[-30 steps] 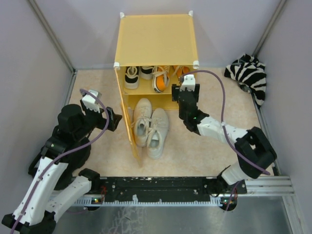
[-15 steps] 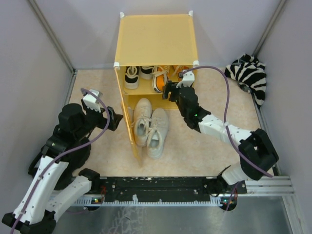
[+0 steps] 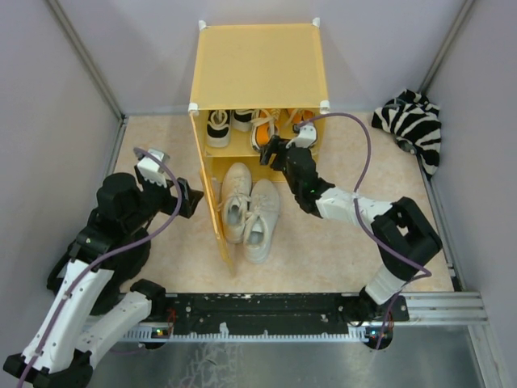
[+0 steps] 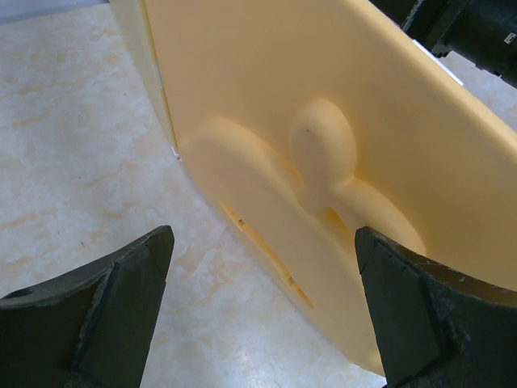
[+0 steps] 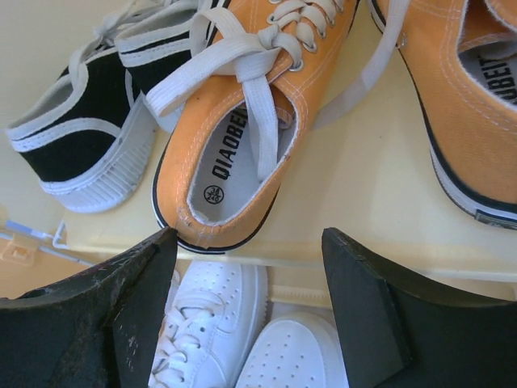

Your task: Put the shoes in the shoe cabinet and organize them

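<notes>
Now your right gripper [image 5: 246, 239] has slid left along the shoe cabinet's [image 3: 258, 65] shelf [image 5: 355, 186], jaws wide and empty, at the left orange sneaker's [image 5: 242, 105] heel; a nudge inward looks next.

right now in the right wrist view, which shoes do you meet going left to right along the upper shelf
black sneakers → orange sneaker, heel toward the camera → second orange sneaker, cut off by the right edge

There was one shoe cabinet [image 3: 258, 65], two black sneakers [image 5: 73, 137], two orange sneakers [image 5: 202, 121], two off-white sneakers [image 3: 260, 214] and one zebra-striped bundle [image 3: 414, 125].
</notes>
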Robot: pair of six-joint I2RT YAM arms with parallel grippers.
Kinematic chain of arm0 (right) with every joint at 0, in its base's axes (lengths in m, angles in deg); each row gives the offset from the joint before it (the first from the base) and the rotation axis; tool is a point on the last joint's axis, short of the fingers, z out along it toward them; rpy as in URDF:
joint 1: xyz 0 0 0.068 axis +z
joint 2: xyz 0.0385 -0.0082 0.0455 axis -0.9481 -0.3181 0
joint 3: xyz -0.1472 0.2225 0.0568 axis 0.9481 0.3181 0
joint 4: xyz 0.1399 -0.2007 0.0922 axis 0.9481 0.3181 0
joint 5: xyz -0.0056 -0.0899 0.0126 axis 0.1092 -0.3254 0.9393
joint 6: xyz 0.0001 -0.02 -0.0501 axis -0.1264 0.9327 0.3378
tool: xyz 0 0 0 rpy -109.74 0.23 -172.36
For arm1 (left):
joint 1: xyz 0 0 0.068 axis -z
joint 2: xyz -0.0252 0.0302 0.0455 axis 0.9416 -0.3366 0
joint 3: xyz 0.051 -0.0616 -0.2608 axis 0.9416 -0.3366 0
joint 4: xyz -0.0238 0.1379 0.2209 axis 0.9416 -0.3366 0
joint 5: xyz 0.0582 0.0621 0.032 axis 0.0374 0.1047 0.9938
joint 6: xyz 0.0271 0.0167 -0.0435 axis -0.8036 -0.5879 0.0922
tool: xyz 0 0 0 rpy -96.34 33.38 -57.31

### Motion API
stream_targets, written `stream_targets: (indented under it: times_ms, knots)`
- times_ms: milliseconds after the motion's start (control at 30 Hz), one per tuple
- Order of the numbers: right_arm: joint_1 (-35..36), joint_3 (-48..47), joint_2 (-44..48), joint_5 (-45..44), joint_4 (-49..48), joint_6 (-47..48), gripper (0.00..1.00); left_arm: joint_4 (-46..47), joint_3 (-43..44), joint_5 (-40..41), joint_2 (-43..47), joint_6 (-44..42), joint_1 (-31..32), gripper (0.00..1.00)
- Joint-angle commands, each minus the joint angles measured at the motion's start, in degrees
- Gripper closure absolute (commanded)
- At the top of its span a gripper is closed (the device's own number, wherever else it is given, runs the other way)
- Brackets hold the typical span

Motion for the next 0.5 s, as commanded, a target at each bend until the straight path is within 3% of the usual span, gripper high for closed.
stream_targets:
  times_ms: [0, 200, 467]
  knots:
    - [0.0, -1.7, -2.0, -1.6, -10.6, -3.1, 0.28, 0.4, -1.0, -0.3, 0.8, -0.2, 0.2, 0.01]
    - [0.0, 0.8, -2.6, -0.9, -17.4, -4.6, 0.30, 0.0, -1.4, 0.0, 1.0, -0.4, 0.2, 0.01]
    - [-0.4, -0.9, -6.8, -1.5, -14.6, -4.5, 0.38, 0.0, -1.7, -0.1, 0.8, -0.4, 0.2, 0.01]
